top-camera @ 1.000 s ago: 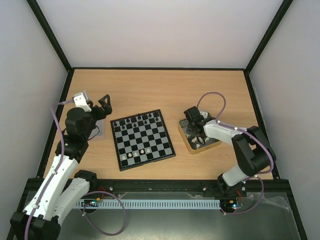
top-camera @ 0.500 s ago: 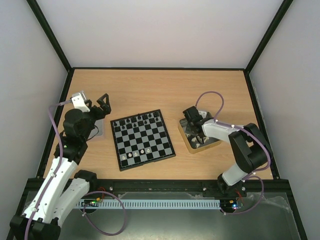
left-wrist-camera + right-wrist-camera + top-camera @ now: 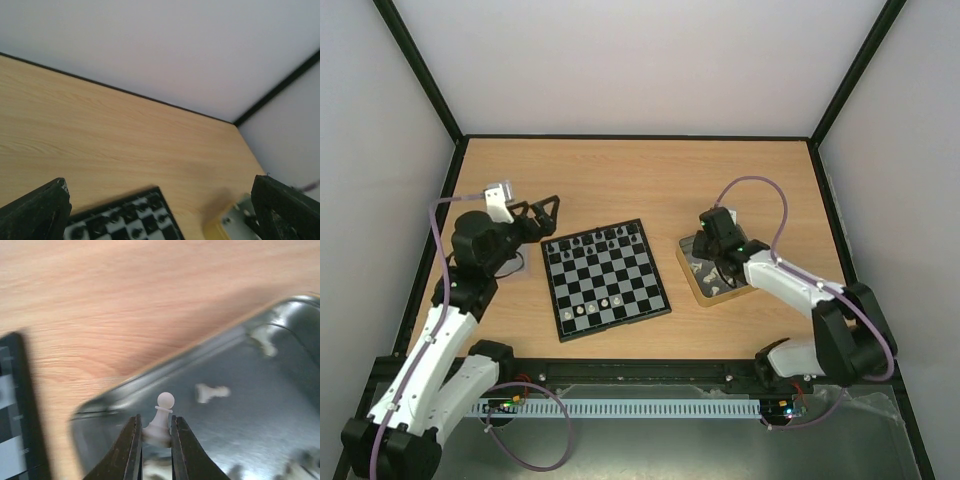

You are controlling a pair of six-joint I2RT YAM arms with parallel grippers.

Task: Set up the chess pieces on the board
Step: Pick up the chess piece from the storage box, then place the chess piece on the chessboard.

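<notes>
Squeezing a white pawn (image 3: 160,421) in the right gripper (image 3: 154,432), bottom middle, over the tray (image 3: 270,410) near a fallen piece (image 3: 212,391). Holding the left gripper (image 3: 544,212) wide open near the board (image 3: 606,280).

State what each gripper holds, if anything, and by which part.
Right gripper pinches a white pawn at its base. Left gripper is open, holding nothing.

Left wrist view: board (image 3: 125,220) cut by bottom edge — tray (image 3: 216,231) blurred, cropped.
</notes>
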